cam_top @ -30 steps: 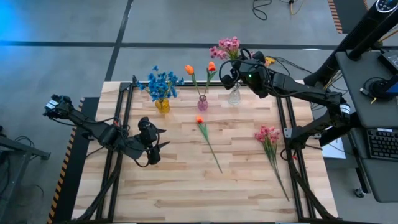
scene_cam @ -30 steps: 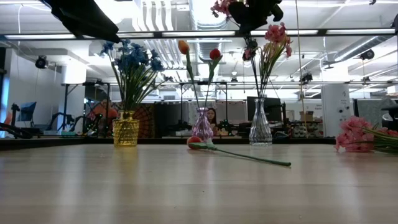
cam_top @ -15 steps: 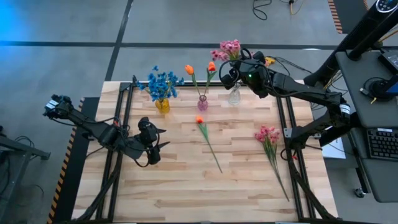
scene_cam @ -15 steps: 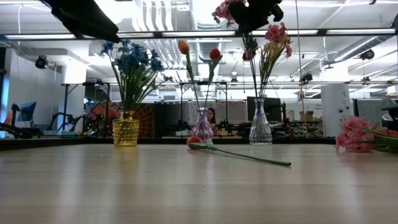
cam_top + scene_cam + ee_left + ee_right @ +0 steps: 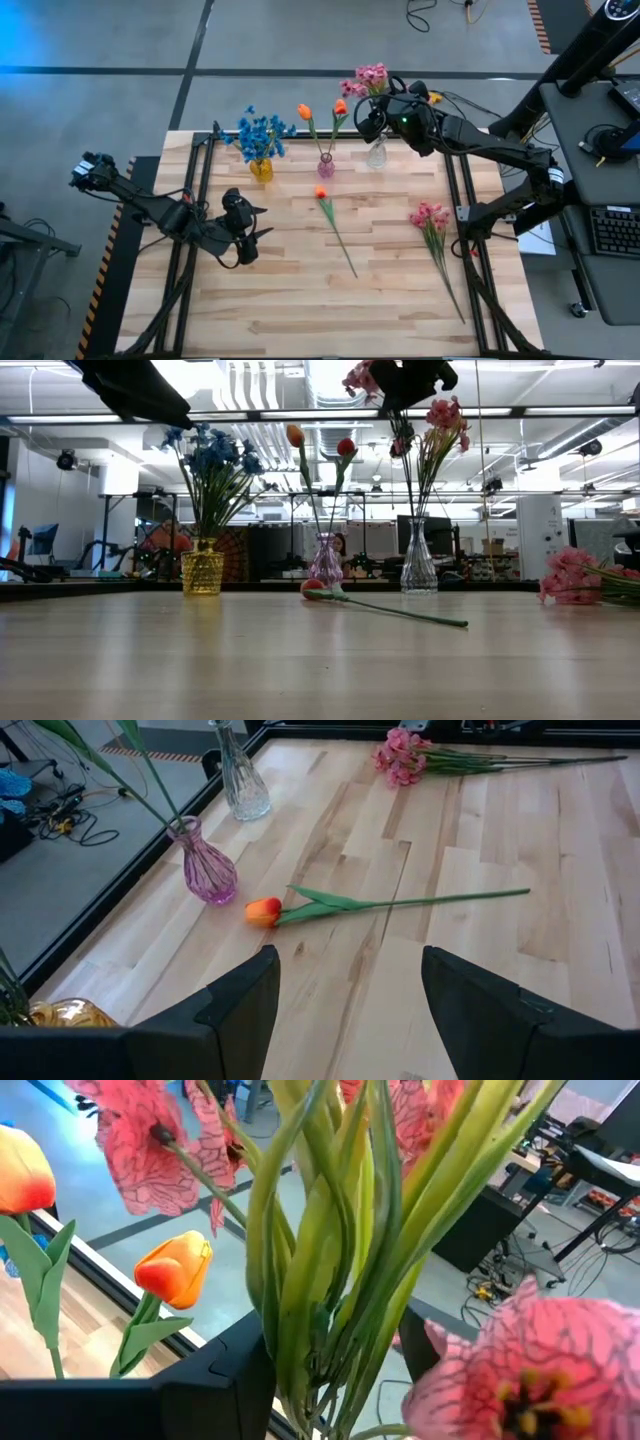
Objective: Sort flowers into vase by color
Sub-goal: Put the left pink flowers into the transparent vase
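Observation:
Pink flowers (image 5: 366,77) stand with their green stems (image 5: 330,1280) in the clear vase (image 5: 376,153) at the far edge. My right gripper (image 5: 368,120) is high above that vase, open, one finger on each side of the stem bundle. Blue flowers (image 5: 262,132) fill a yellow vase (image 5: 261,170). Two orange tulips (image 5: 340,107) stand in the pink vase (image 5: 326,165). One orange tulip (image 5: 322,192) and a pink spray (image 5: 430,215) lie flat on the table. My left gripper (image 5: 262,222) hovers open at the table's left. My right gripper's fingers (image 5: 230,1380) stand level on either side of the pink flowers' stems, well above the vase's mouth. The stems fill most of the gap, and I cannot tell whether either finger touches them. The stems run down into the clear vase (image 5: 418,565).
The three vases stand in a row along the far edge. Bare wooden table (image 5: 280,300) spreads across the near half. The loose tulip's stem (image 5: 345,255) runs toward the near edge at mid-table, and the loose pink spray's stem (image 5: 450,285) runs toward the near right corner.

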{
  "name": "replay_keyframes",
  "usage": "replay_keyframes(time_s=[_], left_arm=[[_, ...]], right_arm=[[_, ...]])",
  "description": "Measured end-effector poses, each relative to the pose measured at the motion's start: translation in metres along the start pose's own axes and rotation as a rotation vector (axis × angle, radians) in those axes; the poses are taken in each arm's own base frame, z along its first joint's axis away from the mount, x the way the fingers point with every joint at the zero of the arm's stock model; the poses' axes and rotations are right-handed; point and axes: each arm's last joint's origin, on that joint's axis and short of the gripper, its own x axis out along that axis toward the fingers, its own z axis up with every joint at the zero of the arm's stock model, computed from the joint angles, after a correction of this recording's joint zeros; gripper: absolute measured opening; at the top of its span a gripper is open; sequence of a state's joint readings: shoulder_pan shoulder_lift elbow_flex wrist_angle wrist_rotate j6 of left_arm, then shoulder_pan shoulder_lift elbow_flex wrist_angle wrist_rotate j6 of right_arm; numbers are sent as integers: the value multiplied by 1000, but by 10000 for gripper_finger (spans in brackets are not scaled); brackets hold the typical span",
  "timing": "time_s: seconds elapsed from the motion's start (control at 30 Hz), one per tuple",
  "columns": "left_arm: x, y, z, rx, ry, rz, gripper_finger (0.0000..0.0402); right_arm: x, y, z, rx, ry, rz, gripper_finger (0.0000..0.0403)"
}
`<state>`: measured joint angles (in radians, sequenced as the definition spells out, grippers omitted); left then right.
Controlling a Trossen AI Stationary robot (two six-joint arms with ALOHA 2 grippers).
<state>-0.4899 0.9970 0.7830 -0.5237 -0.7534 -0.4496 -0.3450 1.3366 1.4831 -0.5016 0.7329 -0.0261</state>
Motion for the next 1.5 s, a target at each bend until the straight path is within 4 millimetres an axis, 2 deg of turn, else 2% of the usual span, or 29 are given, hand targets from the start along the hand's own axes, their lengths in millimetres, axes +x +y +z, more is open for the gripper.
replay_keyframes(time_s=[0.5,0.8,0.97,1.2,1.5], left_arm=[[0,0,0,2,2,1,226],[0,0,0,2,3,1,226],[0,0,0,2,3,1,226],[0,0,0,3,3,2,226],[0,0,-1,7,7,3,226]], right_arm=[[-5,-5,2,4,15,9,199],[-9,-7,2,39,35,52,231],[-10,-8,2,30,32,52,234],[-10,-8,2,24,32,53,204],[-10,-8,2,16,31,53,131]])
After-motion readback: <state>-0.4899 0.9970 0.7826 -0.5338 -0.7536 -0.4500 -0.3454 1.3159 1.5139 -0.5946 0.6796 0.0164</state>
